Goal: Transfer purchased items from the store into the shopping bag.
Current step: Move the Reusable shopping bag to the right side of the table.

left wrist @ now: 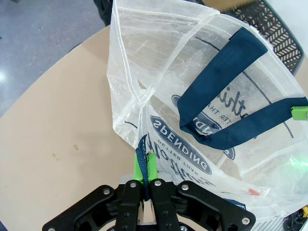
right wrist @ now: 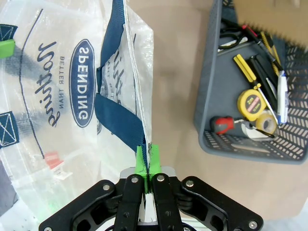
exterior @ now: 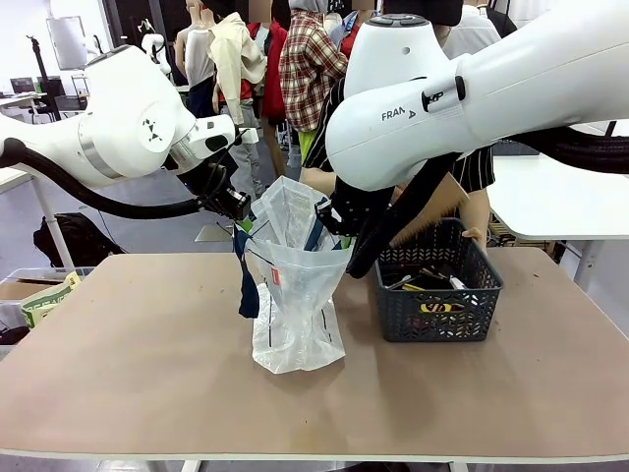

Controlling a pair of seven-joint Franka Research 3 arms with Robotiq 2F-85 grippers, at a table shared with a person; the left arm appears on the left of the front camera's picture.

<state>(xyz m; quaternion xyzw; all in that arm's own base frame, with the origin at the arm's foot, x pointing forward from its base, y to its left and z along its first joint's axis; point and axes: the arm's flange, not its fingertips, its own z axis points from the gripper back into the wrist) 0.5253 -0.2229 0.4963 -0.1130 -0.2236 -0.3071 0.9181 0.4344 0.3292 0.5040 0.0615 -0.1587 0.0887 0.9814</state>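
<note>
Bright, even light; soft shadow beside the shopping bag [exterior: 295,305] (wrist views warp at edges).

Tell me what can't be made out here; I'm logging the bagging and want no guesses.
- Inside of the shopping bag: in the front view, its crinkled translucent wall blurs whatever may lie at the bottom.
- Purchased items in the basket: in the front view, the mesh wall and the right arm hide most of them. In the right wrist view, the picture's right edge cuts the basket off.
- Print on the items: too small to read in the right wrist view.
</note>
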